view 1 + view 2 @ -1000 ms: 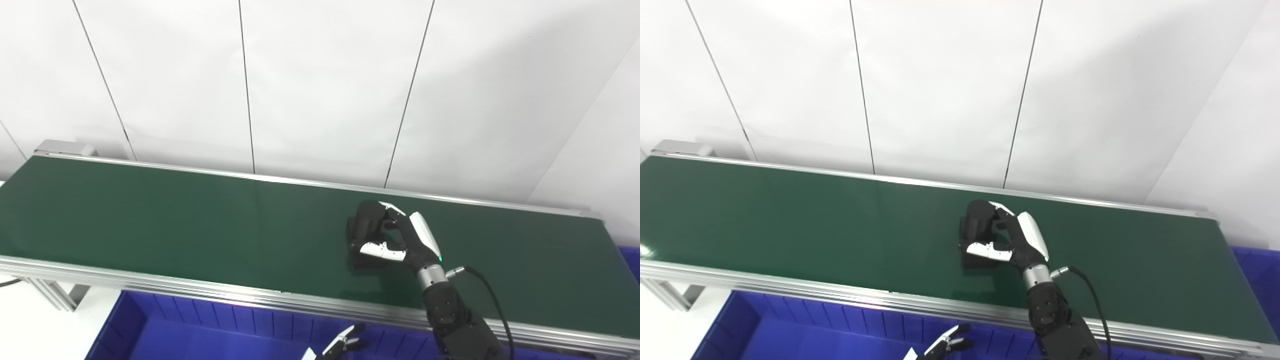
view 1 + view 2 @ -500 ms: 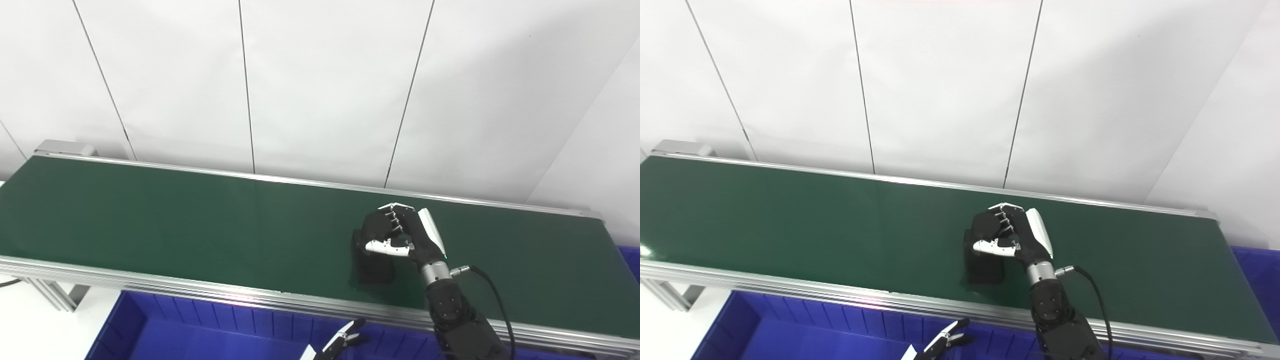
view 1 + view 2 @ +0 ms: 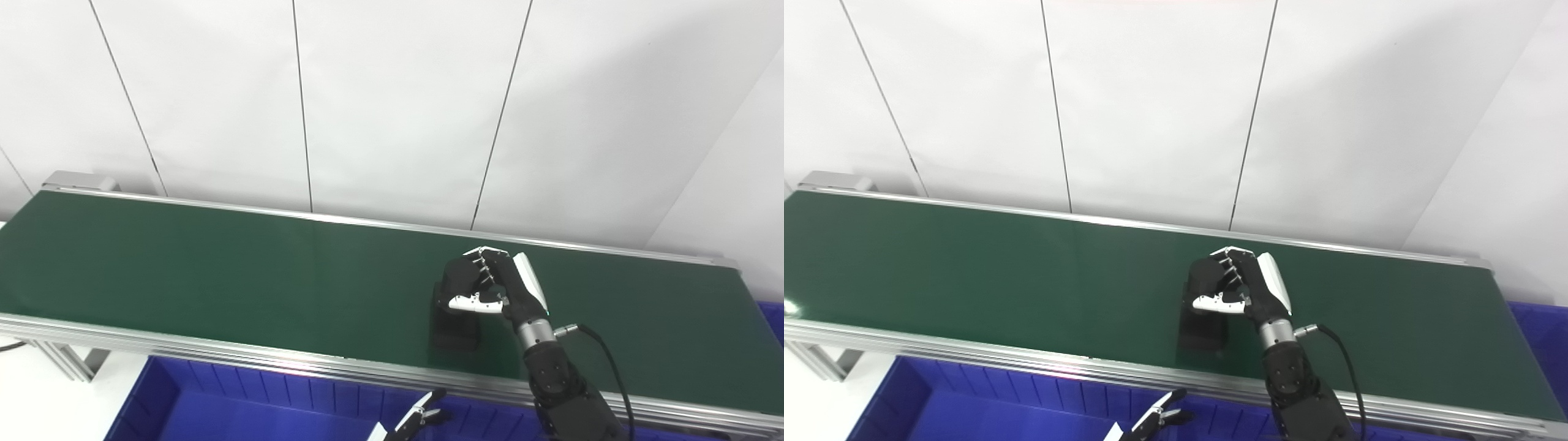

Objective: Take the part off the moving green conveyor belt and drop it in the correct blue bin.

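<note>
Under right robot hand (image 3: 490, 288), half-hidden part (image 3: 454, 321)

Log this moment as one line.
right robot hand: shut on black block part | green conveyor belt: under part | left robot hand: over blue bin

One green conveyor belt (image 3: 184, 263) ran across frame. One dark part (image 3: 454, 312) sat on it. Two hands showed: right hand (image 3: 490, 288), fingers curled round part; left hand (image 3: 416, 421), only fingertips visible at bottom edge. Two blue bins seen: one large bin (image 3: 245, 404) below belt's near rail, one more bin (image 3: 773, 315) only as corner at far right edge. Four white wall panels (image 3: 398, 104) stood behind belt, split by three dark seams.
</note>
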You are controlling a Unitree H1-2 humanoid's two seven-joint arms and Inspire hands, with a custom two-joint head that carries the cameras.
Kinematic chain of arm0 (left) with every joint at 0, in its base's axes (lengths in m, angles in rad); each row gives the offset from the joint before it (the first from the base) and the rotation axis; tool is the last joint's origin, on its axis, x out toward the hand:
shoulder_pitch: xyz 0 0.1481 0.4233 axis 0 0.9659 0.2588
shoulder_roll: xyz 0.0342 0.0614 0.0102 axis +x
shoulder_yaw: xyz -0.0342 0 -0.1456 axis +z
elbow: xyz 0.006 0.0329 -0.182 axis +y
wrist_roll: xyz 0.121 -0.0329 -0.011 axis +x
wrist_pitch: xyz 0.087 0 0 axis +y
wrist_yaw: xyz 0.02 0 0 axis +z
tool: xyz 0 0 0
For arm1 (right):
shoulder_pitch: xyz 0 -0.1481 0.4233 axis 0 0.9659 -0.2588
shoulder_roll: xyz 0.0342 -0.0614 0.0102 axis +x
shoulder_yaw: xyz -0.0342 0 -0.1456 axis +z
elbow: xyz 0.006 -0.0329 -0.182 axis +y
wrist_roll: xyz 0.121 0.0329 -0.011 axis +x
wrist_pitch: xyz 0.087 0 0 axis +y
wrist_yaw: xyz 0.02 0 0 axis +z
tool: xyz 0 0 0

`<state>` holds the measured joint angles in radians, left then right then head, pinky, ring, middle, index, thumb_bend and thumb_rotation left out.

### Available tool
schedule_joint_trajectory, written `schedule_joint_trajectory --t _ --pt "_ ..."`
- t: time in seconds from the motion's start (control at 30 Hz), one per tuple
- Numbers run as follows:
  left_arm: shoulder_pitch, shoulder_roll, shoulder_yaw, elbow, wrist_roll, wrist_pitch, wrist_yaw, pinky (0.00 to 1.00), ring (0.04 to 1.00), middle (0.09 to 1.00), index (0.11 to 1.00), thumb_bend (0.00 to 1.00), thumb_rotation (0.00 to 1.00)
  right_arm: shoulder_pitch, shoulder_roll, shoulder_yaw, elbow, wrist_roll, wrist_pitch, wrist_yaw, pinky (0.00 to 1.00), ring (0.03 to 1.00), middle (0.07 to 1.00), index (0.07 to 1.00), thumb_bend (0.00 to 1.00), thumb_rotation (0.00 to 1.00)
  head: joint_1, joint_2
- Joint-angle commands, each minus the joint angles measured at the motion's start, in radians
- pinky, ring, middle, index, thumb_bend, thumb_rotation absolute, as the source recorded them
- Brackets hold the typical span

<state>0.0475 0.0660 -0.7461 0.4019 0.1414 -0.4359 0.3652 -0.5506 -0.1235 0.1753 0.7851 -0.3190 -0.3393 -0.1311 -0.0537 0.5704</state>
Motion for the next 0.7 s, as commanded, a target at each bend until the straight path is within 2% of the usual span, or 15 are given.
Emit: schedule_joint_trajectory --t 0.0,0.03,0.07,0.1,0.2,0.23,0.27,0.3,0.33,0.37,0.4,0.47,0.67 --pt "-0.015 -0.030 -0.003 -0.041 0.009 -0.034 -0.002 0.97 0.856 0.833 0.940 0.91 0.89 -0.010 -0.023 -0.026 -0.093 0.030 0.017 0.017 0.32 0.378 0.444 0.521 0.52 0.00 -0.006 0.042" --pt "-0.017 -0.033 -0.004 -0.041 0.012 -0.034 0.000 0.98 0.857 0.833 0.941 0.90 0.89 0.002 -0.027 -0.033 -0.124 0.038 0.026 0.025 0.32 0.379 0.446 0.519 0.52 0.00 -0.006 0.042" --pt "-0.020 -0.036 -0.004 -0.041 0.015 -0.034 0.003 0.99 0.859 0.836 0.947 0.89 0.90 0.013 -0.032 -0.040 -0.159 0.046 0.037 0.036 0.31 0.374 0.445 0.520 0.52 0.00 -0.011 0.071" --pt "-0.024 -0.039 -0.004 -0.040 0.019 -0.034 0.008 0.99 0.860 0.839 0.952 0.88 0.91 0.024 -0.037 -0.046 -0.192 0.053 0.043 0.048 0.31 0.371 0.442 0.521 0.52 0.00 -0.011 0.073" --pt "-0.033 -0.045 -0.005 -0.049 0.029 -0.034 0.022 0.96 0.862 0.840 0.955 0.85 0.92 0.068 -0.068 -0.057 -0.300 0.066 0.047 0.085 0.31 0.365 0.436 0.524 0.52 0.00 -0.025 0.108" --pt "-0.035 -0.047 -0.004 -0.055 0.030 -0.034 0.024 0.96 0.864 0.842 0.955 0.84 0.92 0.084 -0.080 -0.058 -0.333 0.067 0.049 0.097 0.32 0.371 0.436 0.523 0.52 0.00 -0.025 0.108" --pt "-0.036 -0.047 -0.001 -0.062 0.027 -0.034 0.023 0.96 0.862 0.841 0.952 0.83 0.92 0.098 -0.093 -0.059 -0.360 0.065 0.045 0.105 0.32 0.375 0.436 0.523 0.52 0.00 -0.054 0.126" --pt "-0.037 -0.047 0.002 -0.067 0.024 -0.034 0.020 0.95 0.862 0.840 0.948 0.83 0.92 0.112 -0.104 -0.061 -0.385 0.058 0.043 0.108 0.32 0.380 0.438 0.522 0.52 0.00 -0.054 0.126" --pt "-0.039 -0.045 0.006 -0.074 0.020 -0.034 0.015 0.96 0.863 0.840 0.949 0.83 0.92 0.125 -0.115 -0.064 -0.408 0.050 0.034 0.105 0.33 0.385 0.439 0.521 0.52 0.00 -0.096 0.153" --pt "-0.041 -0.043 0.009 -0.078 0.018 -0.034 0.013 0.97 0.861 0.841 0.952 0.84 0.92 0.136 -0.123 -0.067 -0.428 0.042 0.029 0.101 0.32 0.380 0.440 0.519 0.52 0.00 -0.096 0.153" --pt "-0.044 -0.040 0.014 -0.085 0.016 -0.034 0.009 0.97 0.861 0.841 0.955 0.84 0.93 0.145 -0.129 -0.071 -0.450 0.036 0.037 0.098 0.32 0.376 0.440 0.517 0.52 0.00 -0.151 0.199" --pt "-0.050 -0.035 0.028 -0.093 0.005 -0.034 -0.005 0.95 0.869 0.843 0.961 0.86 0.93 0.167 -0.136 -0.090 -0.496 0.039 0.046 0.089 0.31 0.369 0.438 0.515 0.52 0.00 -0.193 0.222" --pt "-0.041 -0.039 0.091 -0.119 -0.051 -0.034 -0.072 0.90 0.858 0.838 0.948 0.86 0.92 0.278 -0.148 -0.169 -0.687 0.037 0.112 0.079 0.31 0.372 0.439 0.517 0.52 0.00 -0.256 0.236"
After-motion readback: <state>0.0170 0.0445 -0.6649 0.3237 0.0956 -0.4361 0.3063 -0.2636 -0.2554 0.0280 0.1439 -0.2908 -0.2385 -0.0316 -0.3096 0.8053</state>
